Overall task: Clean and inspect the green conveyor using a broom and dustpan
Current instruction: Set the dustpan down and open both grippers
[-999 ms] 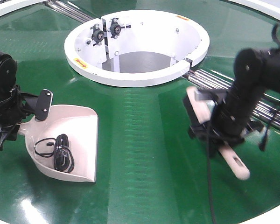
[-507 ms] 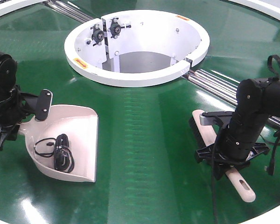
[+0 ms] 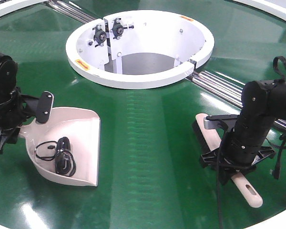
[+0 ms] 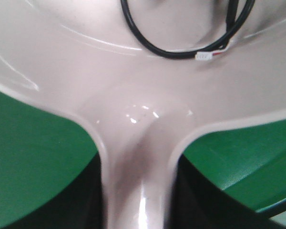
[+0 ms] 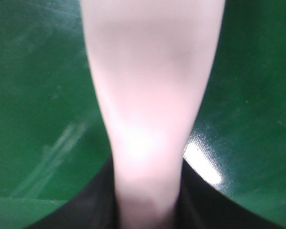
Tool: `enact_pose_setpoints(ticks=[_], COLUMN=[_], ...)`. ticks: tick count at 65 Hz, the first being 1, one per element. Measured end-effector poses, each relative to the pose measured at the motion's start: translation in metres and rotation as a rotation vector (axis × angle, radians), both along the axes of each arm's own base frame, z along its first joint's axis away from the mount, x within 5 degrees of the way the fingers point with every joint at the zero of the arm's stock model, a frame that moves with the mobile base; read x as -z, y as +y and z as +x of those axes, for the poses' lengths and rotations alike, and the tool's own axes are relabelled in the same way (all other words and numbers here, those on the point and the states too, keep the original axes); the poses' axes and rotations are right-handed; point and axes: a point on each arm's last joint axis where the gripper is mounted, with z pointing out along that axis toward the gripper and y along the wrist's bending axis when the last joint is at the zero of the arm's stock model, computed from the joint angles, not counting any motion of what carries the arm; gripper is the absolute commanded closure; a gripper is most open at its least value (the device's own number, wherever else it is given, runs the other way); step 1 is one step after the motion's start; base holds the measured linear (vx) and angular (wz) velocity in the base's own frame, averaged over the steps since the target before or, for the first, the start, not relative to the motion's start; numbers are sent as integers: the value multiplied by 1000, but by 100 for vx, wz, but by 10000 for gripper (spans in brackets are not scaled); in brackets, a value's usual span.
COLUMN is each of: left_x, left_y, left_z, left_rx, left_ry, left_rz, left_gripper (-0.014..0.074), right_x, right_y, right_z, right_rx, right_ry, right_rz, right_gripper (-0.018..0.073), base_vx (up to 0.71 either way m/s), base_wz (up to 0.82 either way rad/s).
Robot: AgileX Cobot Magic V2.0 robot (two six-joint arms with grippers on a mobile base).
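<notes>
The green conveyor (image 3: 143,143) fills the front view. On its left lies the pale dustpan (image 3: 81,138), mouth toward the lower right, with a coiled black cable (image 3: 62,156) inside. My left gripper (image 3: 28,125) is shut on the dustpan's handle (image 4: 138,191), which runs between the jaws in the left wrist view. On the right, the broom (image 3: 248,191) lies low on the belt, dark bristles (image 3: 198,131) toward the hub. My right gripper (image 3: 231,164) is shut on the broom's handle (image 5: 148,95), mid-length.
The white round hub (image 3: 190,67) stands open at the back centre. Chrome roller strips (image 3: 219,81) run from it toward the right arm. The conveyor's white outer rim (image 3: 276,222) curves past the lower right corner. The cable (image 4: 181,50) shows close in the left wrist view.
A second ago the right arm was moving with the broom raised; it has come down and to the right, and the broom now sits low on the belt. Left arm and dustpan have not moved.
</notes>
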Motion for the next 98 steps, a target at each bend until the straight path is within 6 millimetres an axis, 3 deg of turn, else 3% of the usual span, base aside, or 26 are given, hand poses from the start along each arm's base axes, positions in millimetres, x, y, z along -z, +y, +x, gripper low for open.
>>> enact_pose_setpoints(ticks=[27, 54, 73, 98], left_x=[0, 0, 1, 2], left_y=[0, -3, -4, -7], left_z=[2, 2, 0, -1], left_rx=[9, -3, -19, -155], left_ry=[-18, -24, -9, -14], left_rz=[-4, -35, -43, -108], left_gripper=[603, 566, 438, 139], right_x=[0, 0, 0, 0], right_y=[0, 0, 0, -1], right_z=[-1, -1, -1, 0], right_rx=[-8, -9, -11, -19], right_ry=[11, 8, 7, 2], right_rz=[-1, -1, -1, -12], right_gripper=[384, 198, 173, 173], base_vx=[0, 0, 0, 0], base_wz=[0, 0, 0, 0])
